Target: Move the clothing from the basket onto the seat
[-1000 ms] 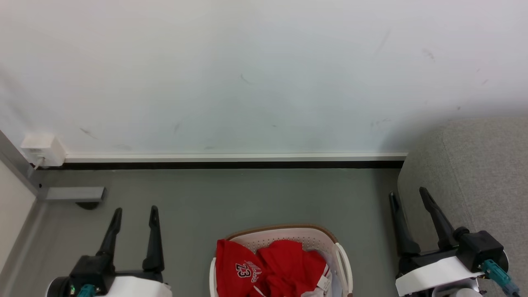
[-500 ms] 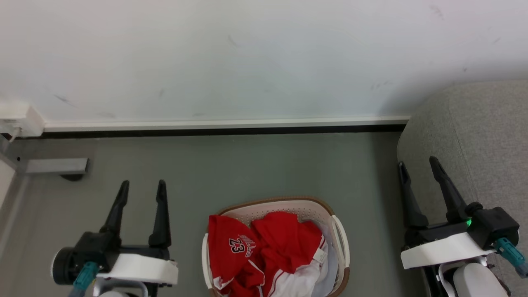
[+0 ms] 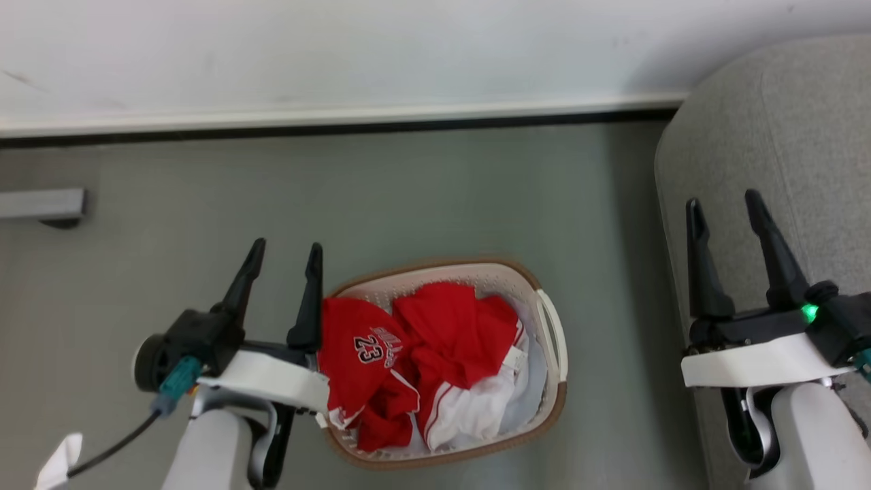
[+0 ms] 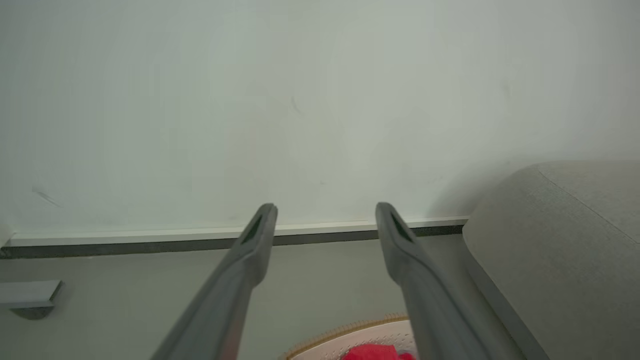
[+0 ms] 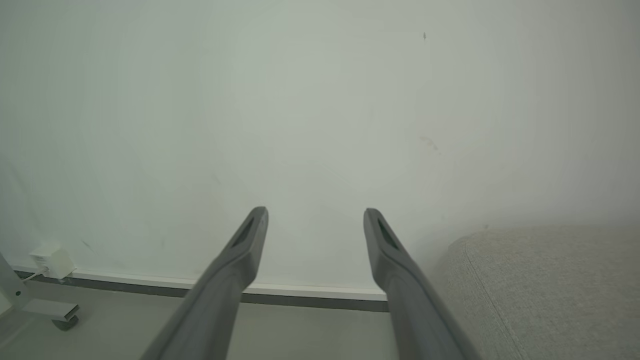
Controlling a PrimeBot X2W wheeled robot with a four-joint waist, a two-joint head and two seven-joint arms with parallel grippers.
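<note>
The red clothing [image 3: 435,344] with white "23" lettering lies bunched in the oval white basket [image 3: 548,323] on the grey floor, low in the head view. A sliver of the clothing [image 4: 375,352] and the basket rim [image 4: 345,331] peeks in at the bottom of the left wrist view. My left gripper [image 3: 286,250] hovers open at the basket's left edge, nothing between its fingers [image 4: 250,250]. At the right, my right gripper [image 3: 725,204] stands open over the edge of the light grey seat [image 3: 803,129]. The seat [image 5: 550,290] fills the lower right of the right wrist view.
A white wall with a white and black baseboard [image 3: 340,121] runs across the far side. A grey metal foot [image 3: 41,204] rests on the floor at far left. A white wall socket [image 5: 50,260] sits low at left.
The head camera has tilted down, so the basket and floor sit higher in the picture. My left gripper has come right, up against the basket's left edge. Both grippers stay open.
</note>
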